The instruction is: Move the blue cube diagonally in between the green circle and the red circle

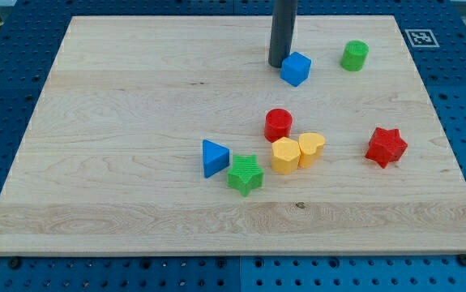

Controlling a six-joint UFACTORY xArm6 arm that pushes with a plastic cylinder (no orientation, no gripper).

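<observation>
Here my tip touches the blue cube on its left, placed to shove it toward the gap between green circle and red circle; this rod tool has no jaws to spread or pinch.

A small blue plastic cube sits near the view's top, left of the green cylinder, above the red cylinder.

Tip down on the wooden desk near the view's top, just left of the blue cube, touching or nearly so. Green circle right of the cube, red circle below it. Lower still: blue triangle, green star, two yellow blocks, red star.
</observation>
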